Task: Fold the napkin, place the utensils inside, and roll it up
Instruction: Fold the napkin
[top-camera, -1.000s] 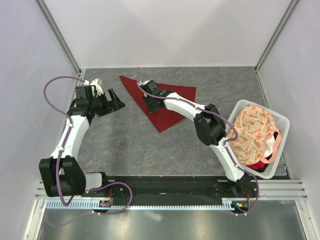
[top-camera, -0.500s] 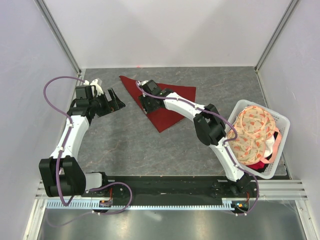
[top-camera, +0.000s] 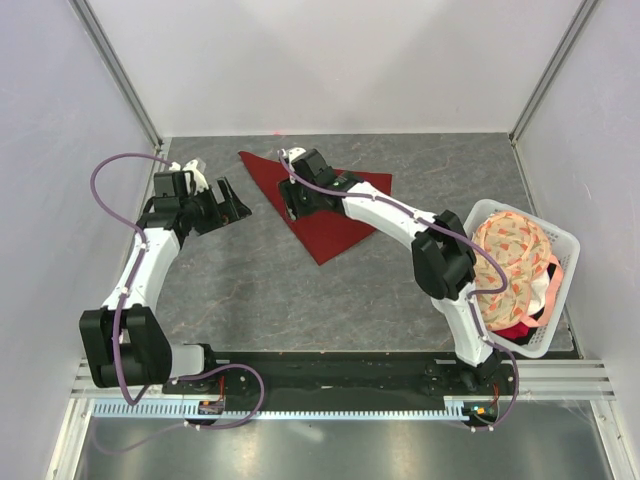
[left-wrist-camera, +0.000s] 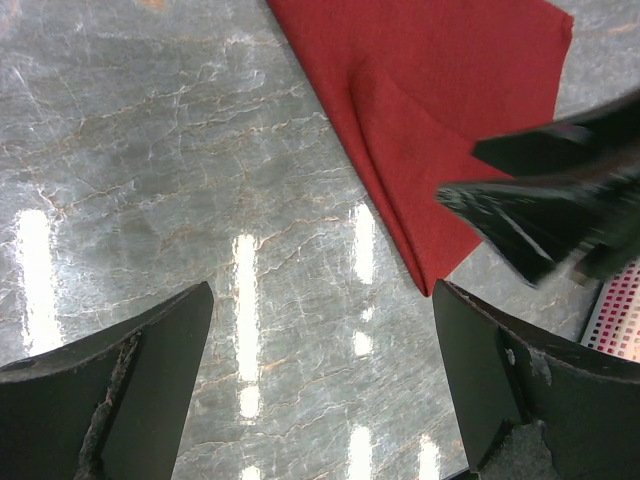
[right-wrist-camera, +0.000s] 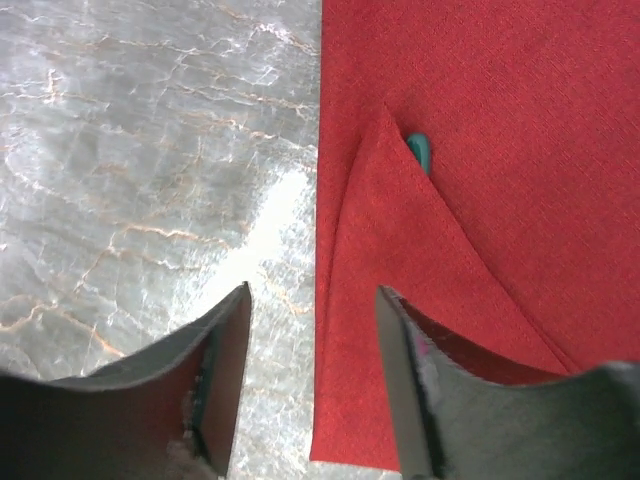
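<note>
2 pincers gape empty: left gripper (left-wrist-camera: 322, 292) 9 o'clock of the napkin (right-wrist-camera: 500, 100), right gripper (right-wrist-camera: 312, 300) over its flap (spoon (right-wrist-camera: 420, 152) tip peeking); loose rolling could shed it.

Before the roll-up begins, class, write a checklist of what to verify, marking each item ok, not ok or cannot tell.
1. Napkin folded into a triangle, flat on the table: ok.
2. Spoon tucked under the small flap, only its green tip showing: ok.
3. Right claw open, holding nothing: ok.
4. Left claw open, over bare table beside the napkin: ok.
5. How the hidden spoon lies under the flap: cannot tell.
</note>
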